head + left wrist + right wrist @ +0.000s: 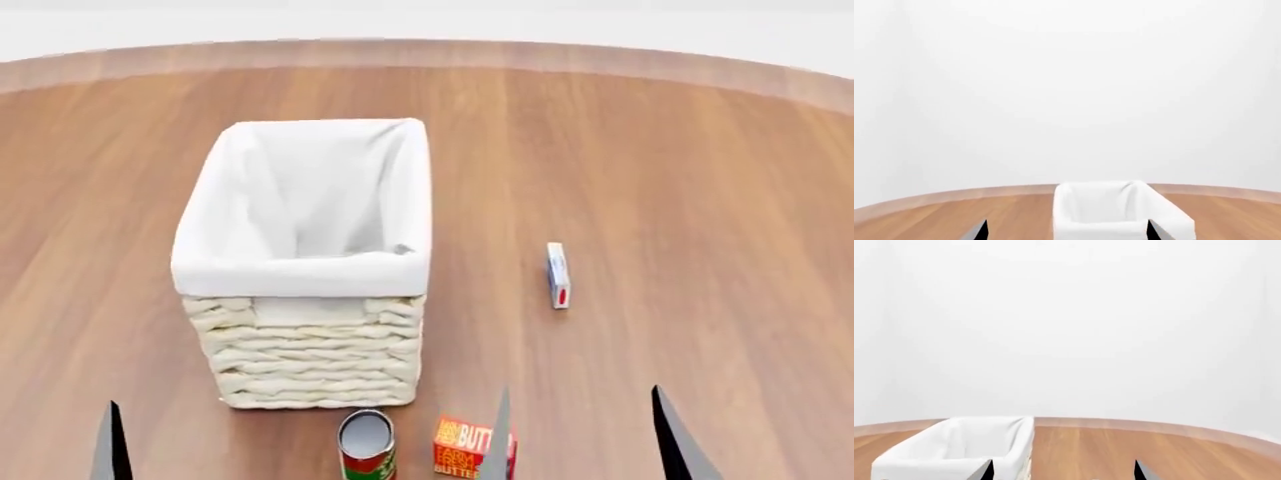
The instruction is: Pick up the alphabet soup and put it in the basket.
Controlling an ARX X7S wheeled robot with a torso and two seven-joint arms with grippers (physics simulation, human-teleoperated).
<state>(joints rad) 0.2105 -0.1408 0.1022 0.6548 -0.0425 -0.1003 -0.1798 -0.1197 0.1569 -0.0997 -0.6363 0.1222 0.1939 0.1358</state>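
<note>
The alphabet soup is in front of the basket. The basket [310,345], cream wicker with a white cloth lining, stands left of centre on the wooden table and looks empty. It also shows in the left wrist view [1117,210] and in the right wrist view [954,447]. My right gripper [581,440] is open and empty at the near edge, right of the basket; in its wrist view [1063,466] the jaws stand wide apart. My left gripper [1066,226] is open and empty, facing the basket. Only one of its fingertips [114,440] shows in the head view.
The alphabet soup, a red-and-green can with a grey top [367,445], stands just in front of the basket. An orange butter box [465,447] lies beside it, next to my right gripper's inner finger. A small white, blue and red box [558,275] lies right of the basket. The round table's far edge [427,52] curves behind.
</note>
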